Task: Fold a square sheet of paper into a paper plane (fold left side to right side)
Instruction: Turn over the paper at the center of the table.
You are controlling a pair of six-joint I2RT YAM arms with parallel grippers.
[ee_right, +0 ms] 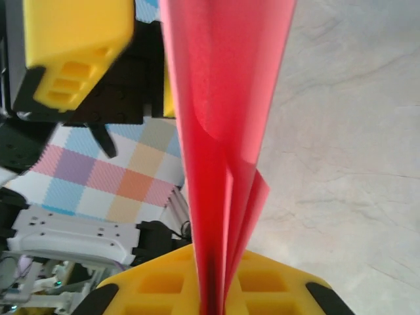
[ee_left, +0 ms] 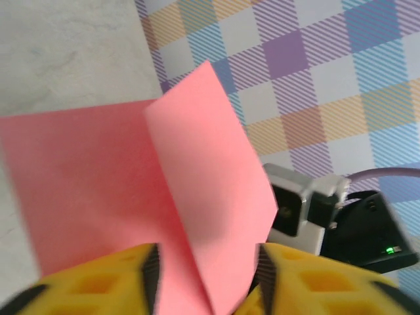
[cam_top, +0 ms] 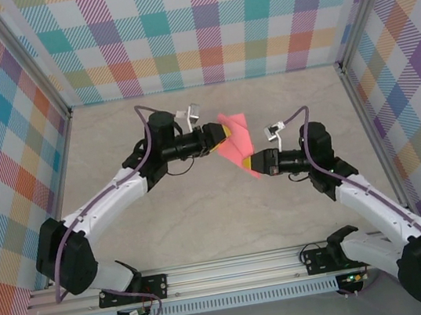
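The square sheet of paper (cam_top: pixel 234 142) is salmon pink, folded into layers and held above the table between the two arms. My right gripper (cam_top: pixel 254 165) is shut on its lower edge; in the right wrist view the folded layers (ee_right: pixel 223 131) rise straight out of the closed yellow jaws (ee_right: pixel 216 275). My left gripper (cam_top: pixel 225 133) is at the sheet's left side. In the left wrist view its yellow jaws (ee_left: pixel 207 262) stand apart, with the creased paper (ee_left: pixel 197 197) passing between them without being pinched. Both left fingers show beside the paper.
Checked walls (cam_top: pixel 198 24) enclose the beige tabletop (cam_top: pixel 203 214) on three sides. An aluminium rail (cam_top: pixel 227 270) with both arm bases runs along the near edge. The right wrist's camera housing (ee_left: pixel 295 210) sits close behind the paper.
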